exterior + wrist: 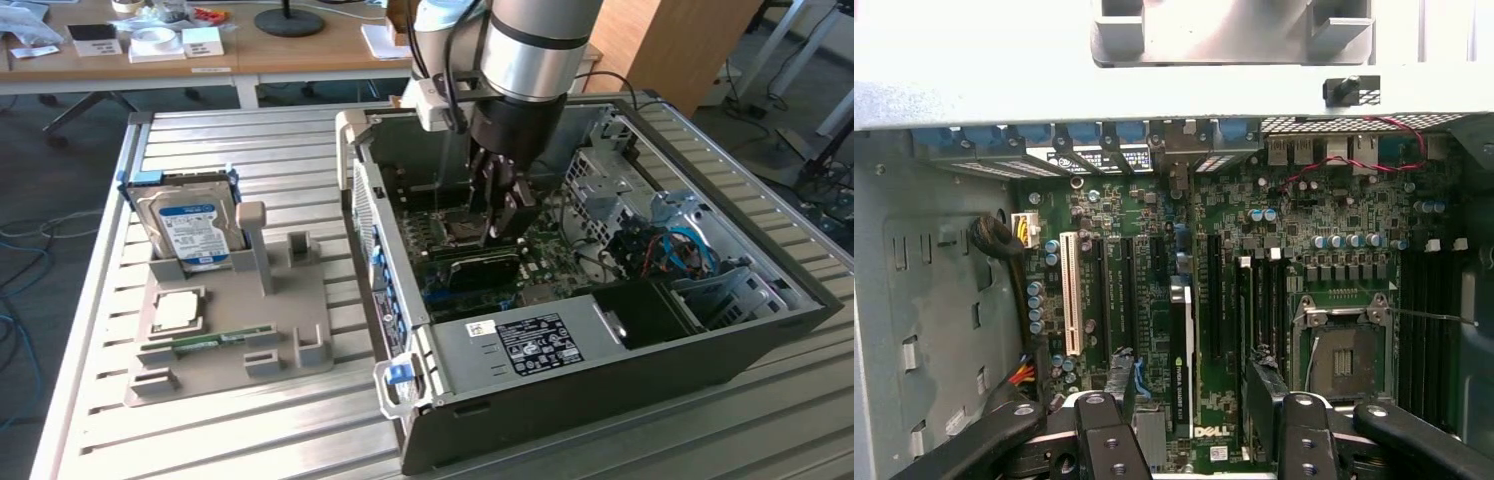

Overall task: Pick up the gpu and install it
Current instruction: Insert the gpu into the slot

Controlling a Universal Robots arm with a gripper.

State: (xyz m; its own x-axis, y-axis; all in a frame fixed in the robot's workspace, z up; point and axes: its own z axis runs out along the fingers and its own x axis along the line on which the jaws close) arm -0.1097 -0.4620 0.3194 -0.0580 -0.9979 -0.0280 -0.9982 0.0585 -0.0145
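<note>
**Gripper open above seated gpu inside PC case**

The arm reaches down into the open computer case (561, 330), which lies on its side on the slatted metal tabletop (200, 440). The gripper (505, 205) hangs just over the motherboard (554, 255), fingers (1109, 440) spread wide, holding nothing.

In the wrist view the gpu (1182, 360) stands on edge in an expansion slot on the motherboard, between the two fingers, apart from both (black face with a green stripe, thin card). In the exterior view a dark card (481, 268) sits in the board right below the gripper.

The empty CPU socket (1346, 358) is beside the slots, with black memory slots past it.

At the exterior view's left, on the tabletop, a grey parts holder (227, 350) carries a blue-labelled hard drive (187, 225) upright, a CPU chip (176, 308) lying flat, and a green memory stick (214, 340) standing on its long edge.
</note>
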